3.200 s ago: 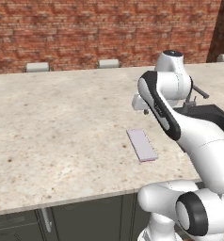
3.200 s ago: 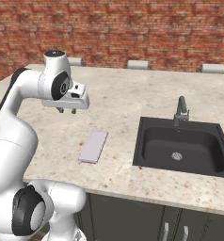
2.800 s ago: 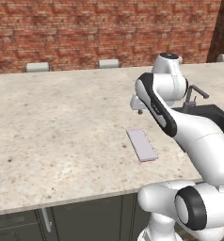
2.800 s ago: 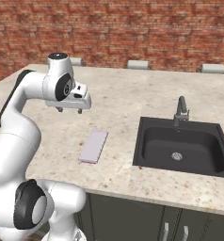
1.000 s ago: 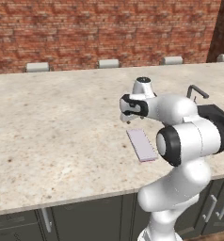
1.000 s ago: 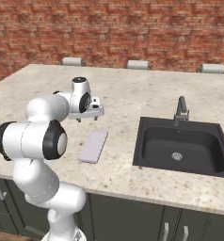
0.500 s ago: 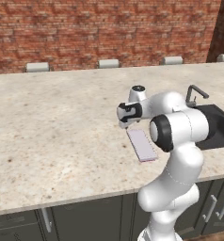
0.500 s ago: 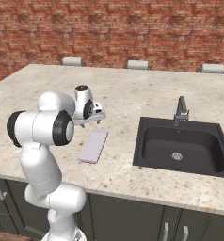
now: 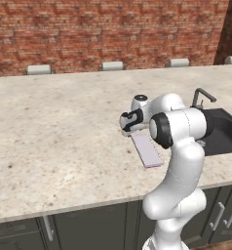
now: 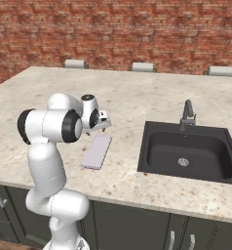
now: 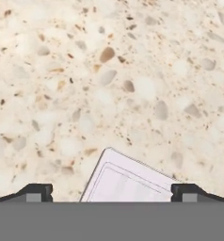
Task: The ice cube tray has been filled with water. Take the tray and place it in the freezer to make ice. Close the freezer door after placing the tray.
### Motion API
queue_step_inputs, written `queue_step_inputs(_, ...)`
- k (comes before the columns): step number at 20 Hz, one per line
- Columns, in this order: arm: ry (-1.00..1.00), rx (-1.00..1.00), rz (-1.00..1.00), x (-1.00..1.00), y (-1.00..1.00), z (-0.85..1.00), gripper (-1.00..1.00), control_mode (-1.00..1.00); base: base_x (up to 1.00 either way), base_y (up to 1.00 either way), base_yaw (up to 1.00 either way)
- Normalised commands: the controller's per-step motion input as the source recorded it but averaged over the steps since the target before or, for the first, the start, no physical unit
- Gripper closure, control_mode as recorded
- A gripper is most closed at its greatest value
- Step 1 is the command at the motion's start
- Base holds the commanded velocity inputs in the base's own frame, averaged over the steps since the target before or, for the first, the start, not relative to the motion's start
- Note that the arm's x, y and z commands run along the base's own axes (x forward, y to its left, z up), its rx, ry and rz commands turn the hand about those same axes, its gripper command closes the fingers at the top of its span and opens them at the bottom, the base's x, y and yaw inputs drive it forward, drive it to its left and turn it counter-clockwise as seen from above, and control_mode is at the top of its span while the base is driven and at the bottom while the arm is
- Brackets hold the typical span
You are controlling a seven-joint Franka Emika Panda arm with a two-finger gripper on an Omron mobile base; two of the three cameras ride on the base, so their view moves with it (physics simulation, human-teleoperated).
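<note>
Ice cube tray flat on speckled counter; tool low over tray's far end.

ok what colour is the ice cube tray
Pale lilac-white on top with pinkish-purple edges; the ice cube tray shows best in the right base view.

White rounded arm, dark joints, black-tipped hand
</note>
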Motion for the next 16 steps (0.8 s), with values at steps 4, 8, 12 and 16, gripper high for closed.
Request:
queue_step_inputs(4,0.00,0.00,0.00,0.46,0.02,-0.25,-1.00,-1.00,0.00,0.00,0.00)
queue_step_inputs(8,0.00,0.00,0.00,0.55,0.03,-0.28,-1.00,-1.00,0.00,0.00,0.00)
queue_step_inputs(12,0.00,0.00,0.00,0.54,0.05,-0.29,-1.00,-1.00,0.00,0.00,0.00)
queue_step_inputs(16,0.00,0.00,0.01,0.30,0.09,-0.29,-1.00,-1.00,0.00,0.00,0.00)
